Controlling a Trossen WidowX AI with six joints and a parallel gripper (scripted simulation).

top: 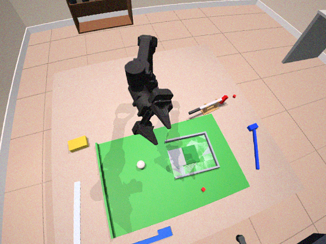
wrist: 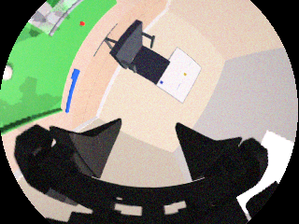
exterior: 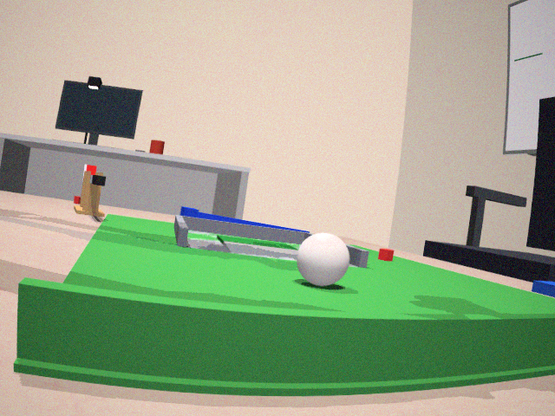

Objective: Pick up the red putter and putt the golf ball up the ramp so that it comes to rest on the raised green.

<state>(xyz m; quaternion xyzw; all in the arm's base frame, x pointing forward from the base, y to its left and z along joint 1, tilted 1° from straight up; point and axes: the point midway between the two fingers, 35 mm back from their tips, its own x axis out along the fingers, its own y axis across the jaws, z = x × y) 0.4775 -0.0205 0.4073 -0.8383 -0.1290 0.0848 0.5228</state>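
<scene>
The red putter lies on a small wooden stand behind the green mat, red head to the right and black grip to the left. The white golf ball rests on the mat, left of the raised green, which has a grey frame. My gripper is open and empty. It hangs above the mat's back edge, left of the putter and well apart from it.
Small red cubes sit on the mat and beside the putter head. A blue putter lies right of the mat, a blue L-shaped bar in front, a white strip and a yellow block to the left.
</scene>
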